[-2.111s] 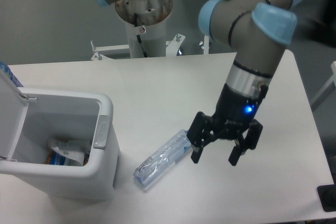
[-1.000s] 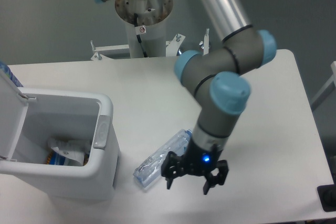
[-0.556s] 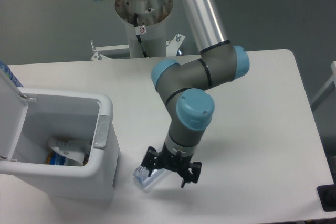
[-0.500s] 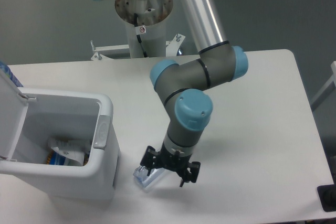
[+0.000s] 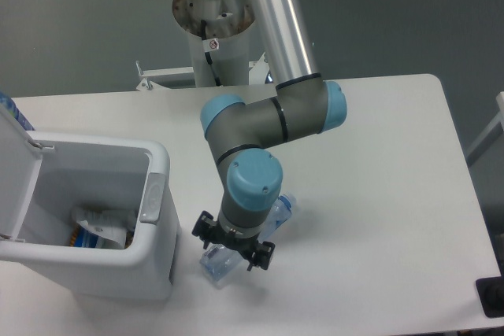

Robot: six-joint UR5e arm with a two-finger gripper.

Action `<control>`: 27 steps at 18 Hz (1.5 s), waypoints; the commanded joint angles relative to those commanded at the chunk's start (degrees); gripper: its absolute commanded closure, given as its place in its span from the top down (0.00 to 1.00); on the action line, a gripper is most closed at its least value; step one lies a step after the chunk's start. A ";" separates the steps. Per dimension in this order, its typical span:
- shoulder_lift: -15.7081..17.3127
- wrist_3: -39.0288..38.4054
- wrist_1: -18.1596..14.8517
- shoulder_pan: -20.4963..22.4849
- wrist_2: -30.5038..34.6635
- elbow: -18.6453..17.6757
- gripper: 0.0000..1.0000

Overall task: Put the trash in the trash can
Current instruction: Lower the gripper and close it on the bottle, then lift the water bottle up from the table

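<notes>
A crushed clear plastic bottle [image 5: 282, 208] lies on the white table, slanting from upper right to lower left, with its lower end [image 5: 216, 265] poking out below the wrist. My gripper [image 5: 234, 252] hovers over that lower part, open, one black finger on each side of the bottle. The arm covers the bottle's middle. The trash can [image 5: 153, 273] stands at the left with its lid swung open. Inside it lies a crumpled white wad [image 5: 101, 223].
The robot's base column [image 5: 214, 25] rises behind the table's far edge. The trash can's raised lid [image 5: 14, 169] stands at the far left. A dark object [image 5: 492, 297] sits at the table's right front corner.
The arm has swung left from beside the bottle's right end to over its lower left part. The gripper stayed open, and its fingers now straddle the bottle. The bottle has not moved.
</notes>
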 joint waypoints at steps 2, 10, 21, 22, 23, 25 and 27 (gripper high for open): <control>-1.32 -0.09 -0.09 -0.44 0.00 0.97 1.00; -3.96 -0.26 -0.35 -1.93 3.78 2.03 1.00; -3.70 -0.97 -0.18 -1.85 3.78 3.60 0.46; -3.70 -0.97 -0.18 -1.85 3.78 3.61 0.43; -3.70 -1.49 -0.26 -1.76 3.87 3.61 0.36; -3.61 -3.94 -0.26 -1.67 3.87 3.70 0.28; -3.61 -4.22 -0.35 -1.58 3.87 3.70 0.26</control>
